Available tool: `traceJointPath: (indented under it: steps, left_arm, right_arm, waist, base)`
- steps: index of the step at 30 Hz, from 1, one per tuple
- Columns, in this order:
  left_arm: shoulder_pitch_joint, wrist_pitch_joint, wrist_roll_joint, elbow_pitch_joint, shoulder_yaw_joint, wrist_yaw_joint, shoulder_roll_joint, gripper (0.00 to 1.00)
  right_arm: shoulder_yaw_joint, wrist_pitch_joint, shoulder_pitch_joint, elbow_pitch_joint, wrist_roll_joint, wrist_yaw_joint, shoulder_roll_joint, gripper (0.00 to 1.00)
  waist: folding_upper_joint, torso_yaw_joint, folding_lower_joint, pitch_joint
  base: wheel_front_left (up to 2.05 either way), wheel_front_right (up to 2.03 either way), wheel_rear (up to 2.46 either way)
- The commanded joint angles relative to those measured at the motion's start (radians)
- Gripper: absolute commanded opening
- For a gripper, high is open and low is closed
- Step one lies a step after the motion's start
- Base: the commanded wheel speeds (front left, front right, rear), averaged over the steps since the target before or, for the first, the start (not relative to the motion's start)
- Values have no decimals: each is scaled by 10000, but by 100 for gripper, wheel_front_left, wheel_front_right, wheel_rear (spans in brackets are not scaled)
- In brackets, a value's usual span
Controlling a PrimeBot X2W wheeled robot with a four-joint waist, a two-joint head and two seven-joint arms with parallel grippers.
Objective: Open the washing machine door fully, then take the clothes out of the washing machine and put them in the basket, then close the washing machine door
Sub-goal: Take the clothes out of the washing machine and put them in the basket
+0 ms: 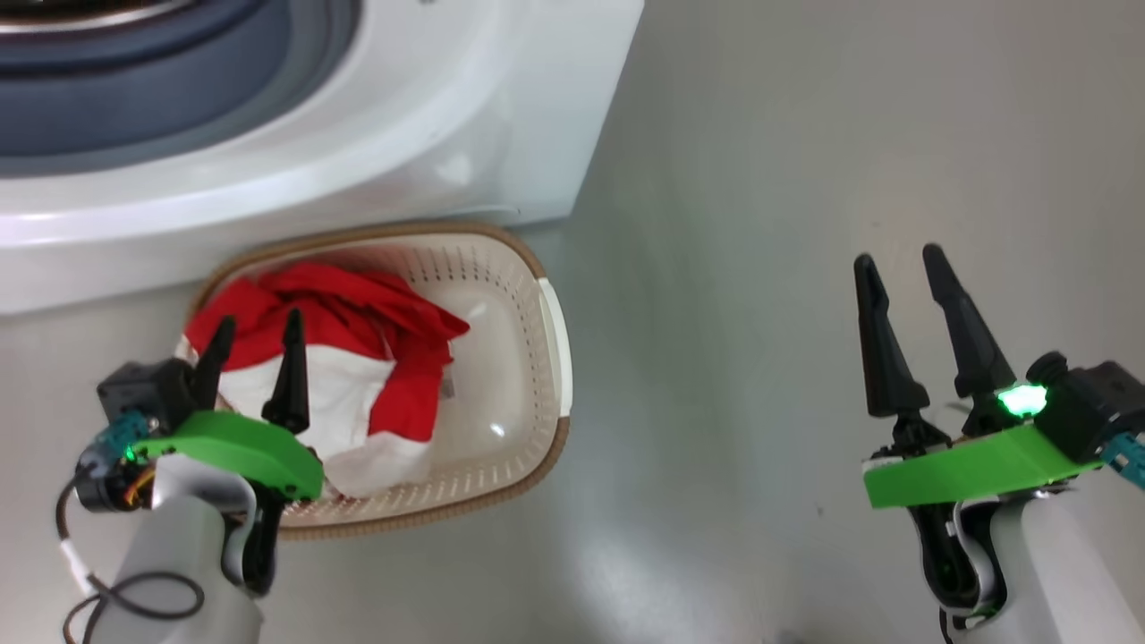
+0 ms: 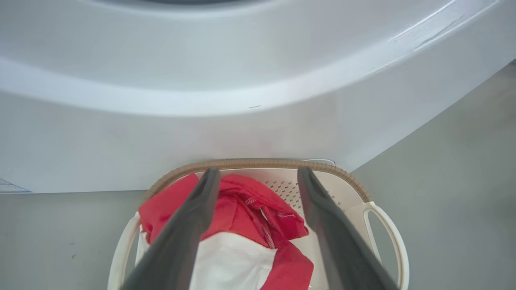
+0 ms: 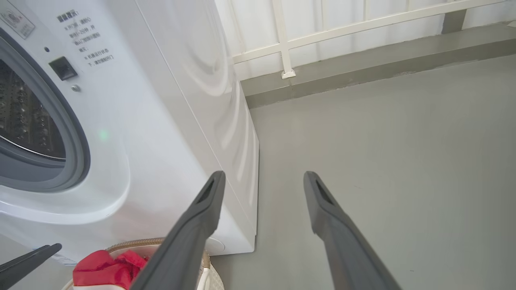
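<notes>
Head view: we locate the clothes (image 1: 358,313), a heap of red fabric with white panels, inside the basket (image 1: 523,358). The heap occupies the basket's left half, and the cream bottom shows on the right half. The basket stands on the grey floor (image 1: 760,313), with its far brown rim just in front of the lower front panel of the washing machine (image 1: 429,116). We cannot tell whether rim and panel touch.

The left gripper (image 1: 259,317) hangs over the near left part of the basket, above the clothes. Its two dark fingers are spread and hold nothing. In the left wrist view the fingers (image 2: 181,241) stand well apart on either side of the red-and-white heap and point toward the far rim. We cannot tell whether the tips touch the fabric. A white side handle (image 2: 387,233) curves out at the right of that view.

The right gripper (image 1: 897,255) is well apart from the basket, on the robot's right, over the floor. Its fingers are also spread, with only floor between them. In the right wrist view they point past the machine's front right corner.

That view also shows the machine's round opening at the left. A grey rubber ring (image 3: 76,141) surrounds the perforated steel drum (image 3: 24,117). Behind the machine, a white railing (image 3: 282,40) runs along the back edge of the floor.
</notes>
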Motion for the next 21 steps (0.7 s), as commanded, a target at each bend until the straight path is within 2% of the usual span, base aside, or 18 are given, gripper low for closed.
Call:
traceJointPath:
  steps: [1, 21]
  left_arm:
    - [490, -51, -62, -444, 293, -56, 233, 100]
    - [2659, -51, 526, -3507, 1005, -56, -23, 100]
  right_arm:
    - [138, -63, 339, -161, -78, 65, -77, 100]
    - [-171, -63, 1391, 83, -405, 65, -77, 100]
  waist:
    - [0, 196, -1, -739]
    - [0, 621, -1, -2775]
  base:
    - [0, 0, 0]
    - [0, 0, 0]
